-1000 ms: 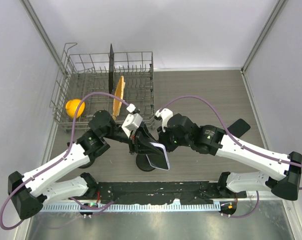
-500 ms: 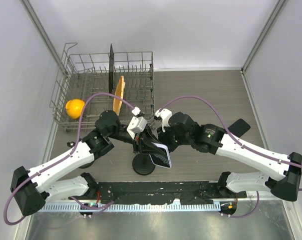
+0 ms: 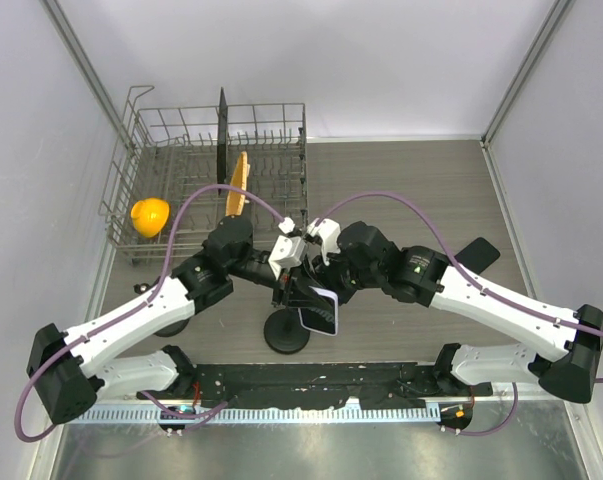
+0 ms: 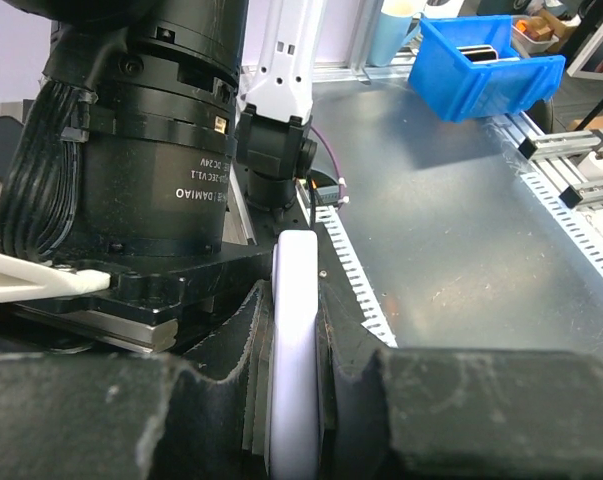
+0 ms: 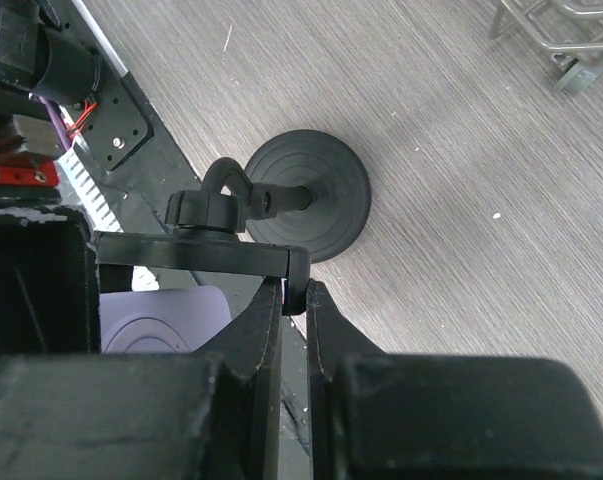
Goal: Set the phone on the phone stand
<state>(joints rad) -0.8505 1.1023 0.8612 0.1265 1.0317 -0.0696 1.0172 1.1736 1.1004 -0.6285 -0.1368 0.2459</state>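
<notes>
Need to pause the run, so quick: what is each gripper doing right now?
Left gripper: closed on the edge of the white-edged slim phone.
Right gripper: closed on the cradle bar of the black plastic phone stand.

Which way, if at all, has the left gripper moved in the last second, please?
Yes. In the top view the left gripper has shifted right along the rack's near side, toward its right corner.
</notes>
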